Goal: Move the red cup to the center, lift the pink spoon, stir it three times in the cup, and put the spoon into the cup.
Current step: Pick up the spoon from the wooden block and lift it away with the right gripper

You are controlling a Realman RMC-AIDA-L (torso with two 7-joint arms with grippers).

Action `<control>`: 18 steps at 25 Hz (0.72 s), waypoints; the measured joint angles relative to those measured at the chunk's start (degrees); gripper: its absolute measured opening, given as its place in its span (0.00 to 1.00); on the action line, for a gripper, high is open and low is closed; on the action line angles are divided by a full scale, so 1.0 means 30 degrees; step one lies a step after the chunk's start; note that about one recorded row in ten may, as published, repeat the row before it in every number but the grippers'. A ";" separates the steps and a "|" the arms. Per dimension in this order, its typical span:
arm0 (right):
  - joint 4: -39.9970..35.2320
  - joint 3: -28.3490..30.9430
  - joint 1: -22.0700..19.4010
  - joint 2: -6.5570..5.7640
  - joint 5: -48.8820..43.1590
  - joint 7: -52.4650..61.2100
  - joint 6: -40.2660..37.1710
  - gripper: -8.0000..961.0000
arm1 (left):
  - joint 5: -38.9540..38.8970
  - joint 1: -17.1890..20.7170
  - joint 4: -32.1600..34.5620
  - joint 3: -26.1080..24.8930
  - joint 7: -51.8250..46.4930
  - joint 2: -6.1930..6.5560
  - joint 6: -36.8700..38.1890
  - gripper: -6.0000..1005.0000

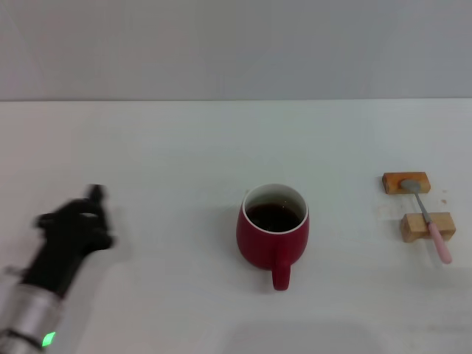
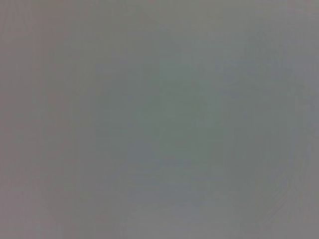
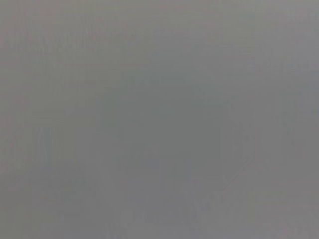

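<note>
Cup (image 1: 272, 226) sits about mid-table, handle toward the robot, dark liquid inside. So I'd say the centering step looks done and the spoon (image 1: 429, 222) is next. It's well off to the cup's right, laid across two wooden blocks (image 1: 417, 205), metal bowl on the far block, pink handle poking out over the near one toward the robot. Left gripper (image 1: 87, 214) hovers far left, holding nothing, can't tell how open. Right gripper isn't visible, though the spoon lies on its side.
</note>
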 joint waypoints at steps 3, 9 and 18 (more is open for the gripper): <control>-0.0113 -0.0089 -0.0011 0.0000 -0.0095 0.0000 -0.0004 0.73 | -0.0003 0.1902 0.0488 -0.2174 -0.0027 0.0066 0.2759 0.04; -0.0158 -0.0215 -0.0148 0.0034 -0.0097 0.0000 -0.0238 0.74 | 0.0008 0.2181 0.1058 -0.2202 -0.0028 0.0074 0.3433 0.23; -0.0069 -0.1558 -0.0637 0.0089 -0.0098 0.0132 0.0329 0.74 | -0.0001 0.2104 0.1281 -0.2091 -0.0027 0.0017 0.3391 0.53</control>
